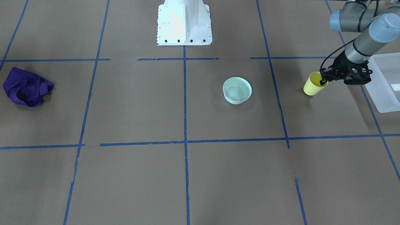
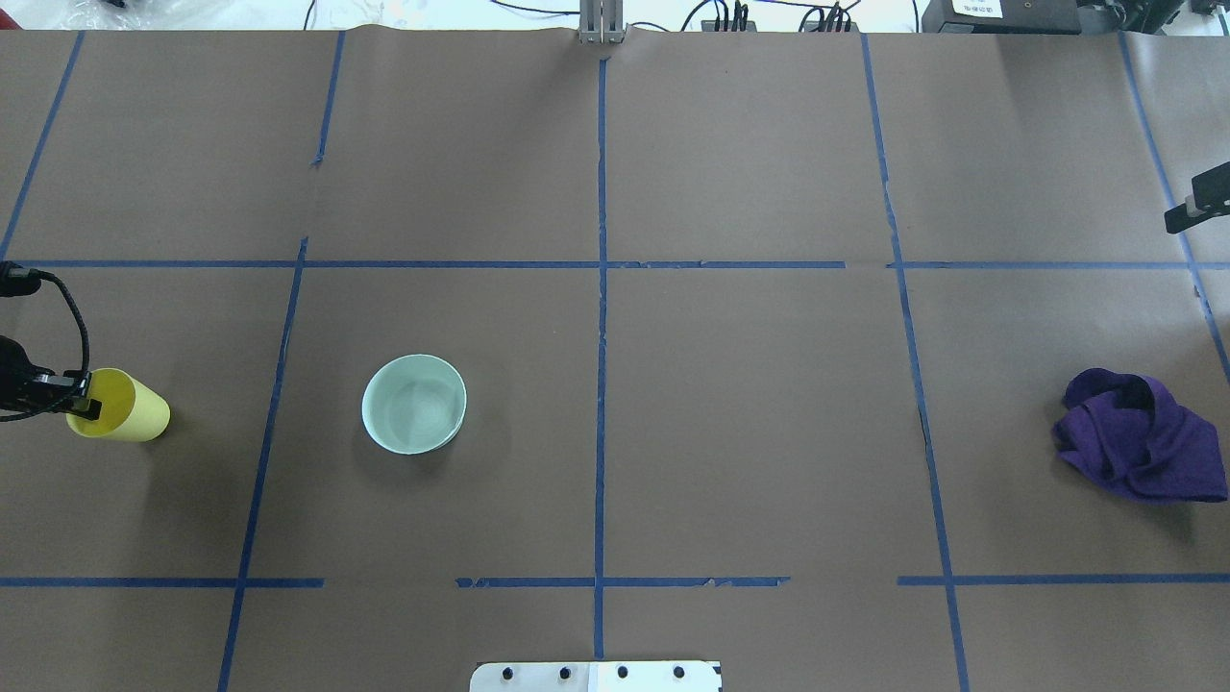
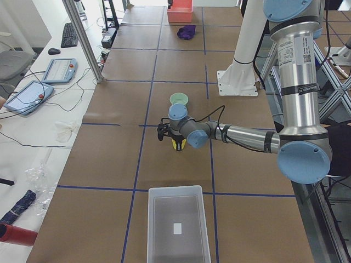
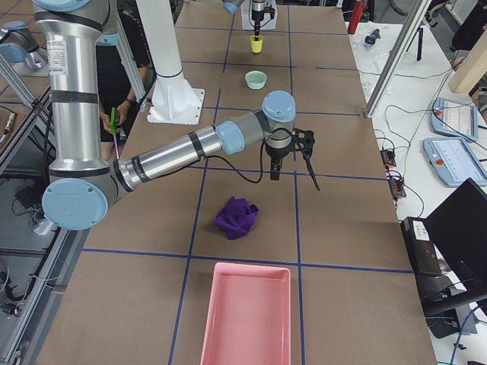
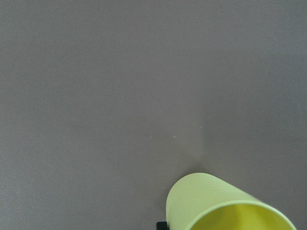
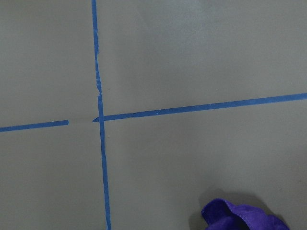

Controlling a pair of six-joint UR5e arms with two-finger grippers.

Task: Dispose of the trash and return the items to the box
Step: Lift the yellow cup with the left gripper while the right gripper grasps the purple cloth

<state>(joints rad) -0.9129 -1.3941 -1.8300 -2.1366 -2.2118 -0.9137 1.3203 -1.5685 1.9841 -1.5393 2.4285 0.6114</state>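
Observation:
The small yellow cup (image 1: 312, 85) is held tilted by its rim just above the brown table, left of the box in the front view. My left gripper (image 1: 322, 82) is shut on that rim, one finger inside and one outside. The cup also shows in the overhead view (image 2: 127, 410) and the left wrist view (image 5: 216, 203). The mint-green bowl (image 1: 237, 90) stands upright and empty near the table's middle. The frosted-white box (image 1: 385, 86) sits at the table's end by my left arm. My right gripper (image 4: 275, 173) hangs above the table beyond the purple cloth; I cannot tell if it is open.
A crumpled purple cloth (image 1: 26, 87) lies on the robot's right side of the table. A pink tray (image 4: 247, 312) sits at that end. The white robot base (image 1: 184, 23) stands at the table's back edge. Blue tape lines cross the brown paper.

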